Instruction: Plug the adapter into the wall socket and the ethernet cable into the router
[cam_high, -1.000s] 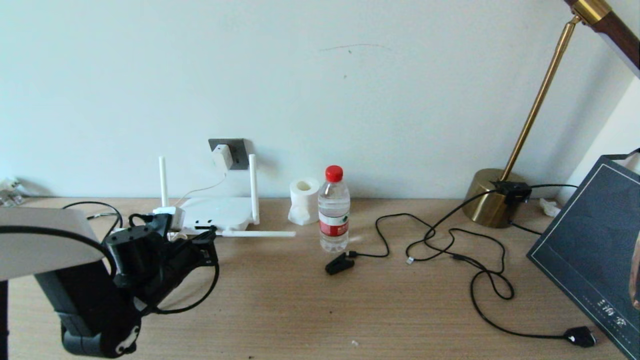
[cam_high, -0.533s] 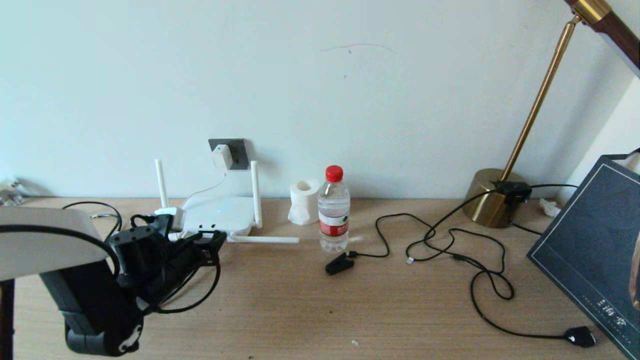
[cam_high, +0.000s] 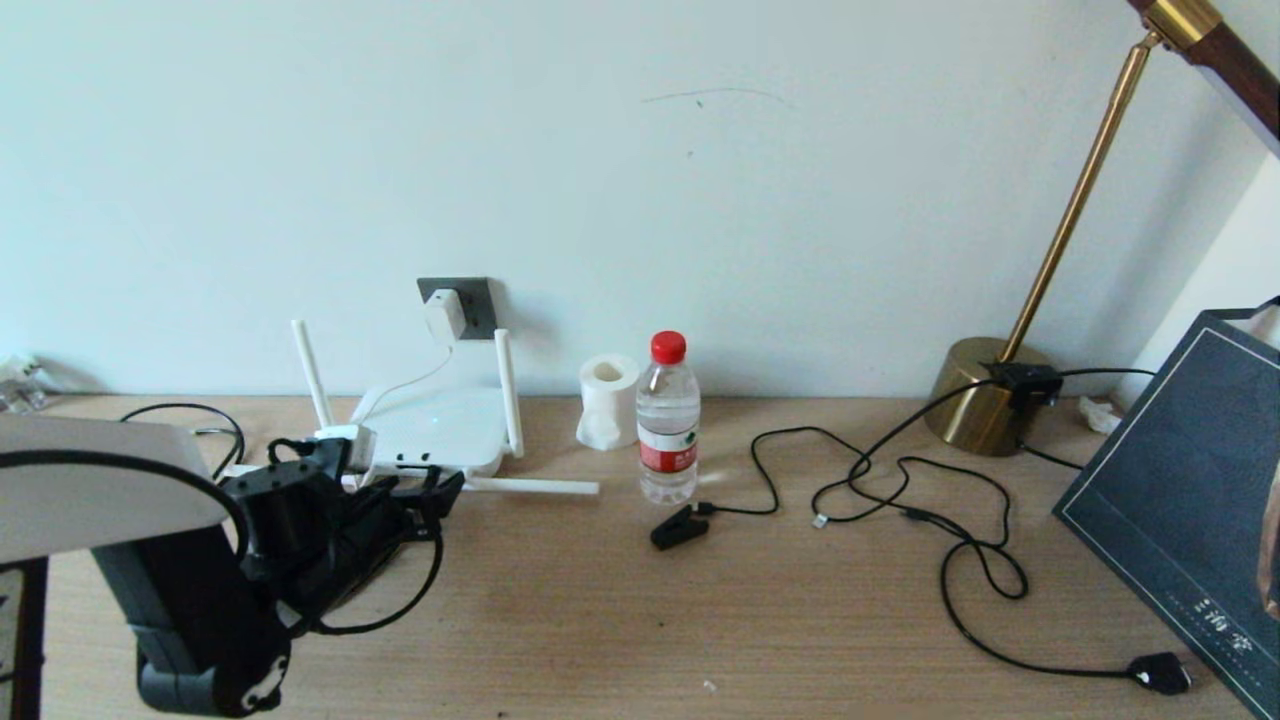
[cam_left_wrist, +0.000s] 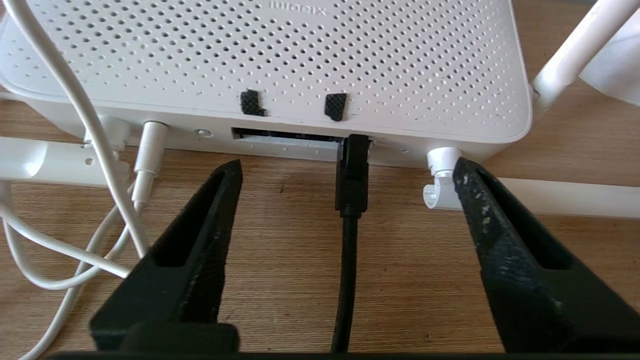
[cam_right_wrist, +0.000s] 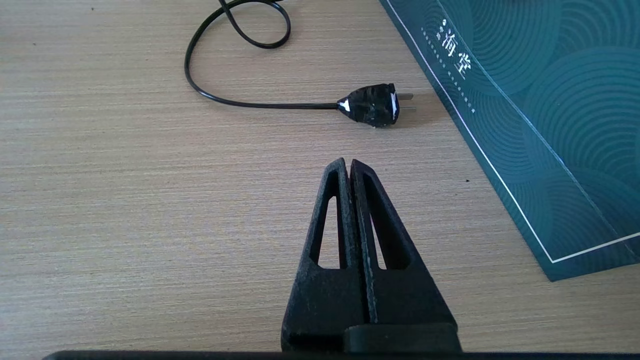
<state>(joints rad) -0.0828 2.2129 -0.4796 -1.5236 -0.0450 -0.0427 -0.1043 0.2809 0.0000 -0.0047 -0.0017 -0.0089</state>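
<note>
Along the wooden counter's (cam_high: 620, 600) back edge, the adapter (cam_high: 444, 312) sat in the wall socket (cam_high: 478, 300). The left gripper (cam_left_wrist: 345, 170) held its jaws wide around the ethernet cable (cam_left_wrist: 351, 180), plugged into the router (cam_left_wrist: 280, 65). Retreat seemed next; the right gripper (cam_right_wrist: 348, 167) idled, jaws together.

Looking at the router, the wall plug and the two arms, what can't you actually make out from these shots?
- Head view: the flat white router's ports, hidden behind the left pincer.
- Left wrist view: whether the black ethernet cable's plug sits fully home; the port's rim hides its tip.
- Head view: the dark grey wall socket's holes, covered by the small white adapter or too small.
- Head view: the right pincer, outside the frame.
</note>
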